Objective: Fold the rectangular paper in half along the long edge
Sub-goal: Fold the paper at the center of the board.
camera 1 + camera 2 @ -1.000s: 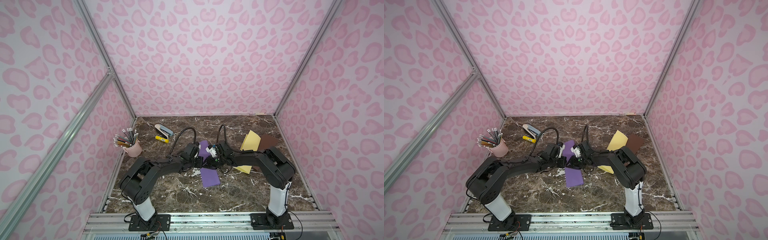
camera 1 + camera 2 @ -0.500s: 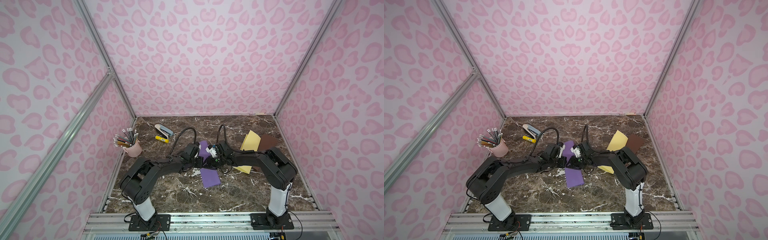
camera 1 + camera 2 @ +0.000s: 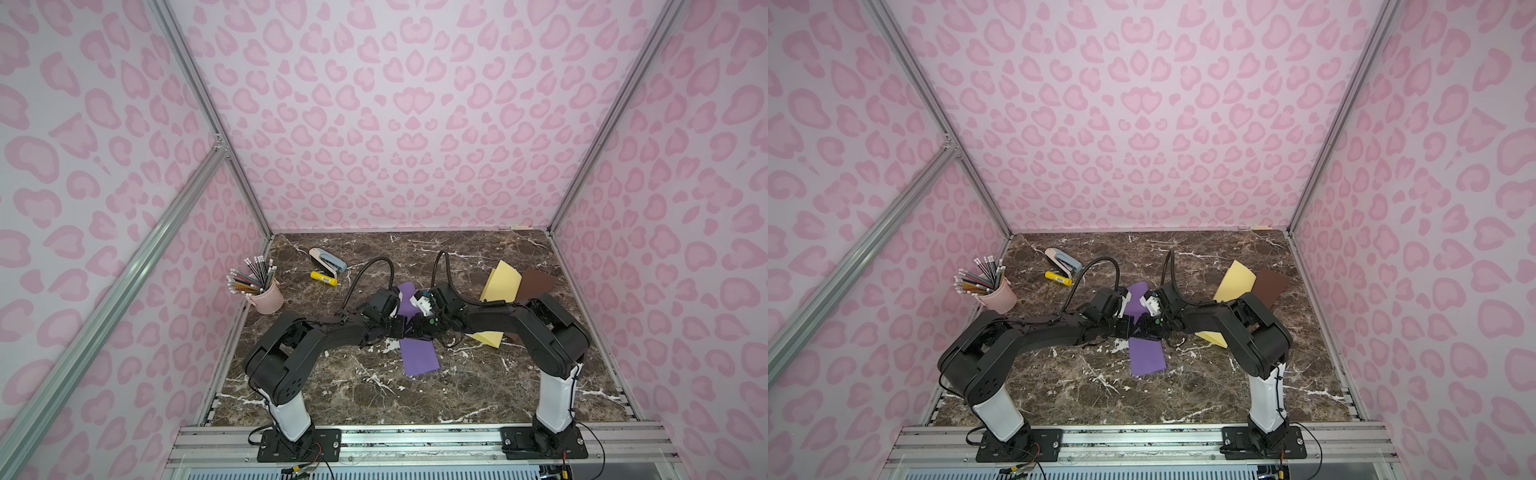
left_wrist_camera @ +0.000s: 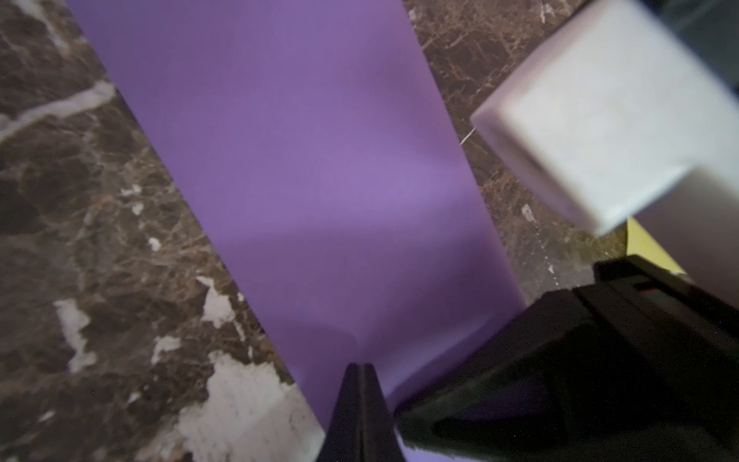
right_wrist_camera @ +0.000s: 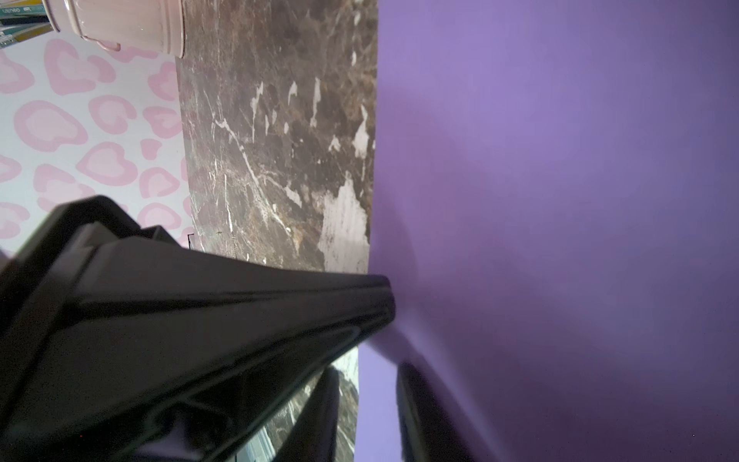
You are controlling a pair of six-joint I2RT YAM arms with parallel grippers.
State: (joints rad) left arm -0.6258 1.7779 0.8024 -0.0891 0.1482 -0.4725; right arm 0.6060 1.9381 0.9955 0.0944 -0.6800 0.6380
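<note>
The purple rectangular paper [image 3: 419, 357] [image 3: 1146, 355] lies mid-table in both top views, with its middle hidden under the two gripper heads. My left gripper [image 3: 398, 328] [image 4: 360, 366] is shut, and its joined tips press down on the paper [image 4: 320, 160]. My right gripper [image 3: 416, 328] [image 5: 368, 370] faces it tip to tip, with its jaws apart. Purple paper [image 5: 560, 160] shows in the gap between them, and a raised part of the sheet curves over one finger. The left gripper's black fingers [image 5: 280, 320] touch the paper's edge beside it.
A pink cup of pencils [image 3: 266, 295] stands at the left wall. A stapler [image 3: 328, 259] and a yellow glue stick [image 3: 324, 278] lie at the back left. A yellow sheet [image 3: 500, 282] and a brown sheet [image 3: 536, 284] lie to the right, partly under the right arm.
</note>
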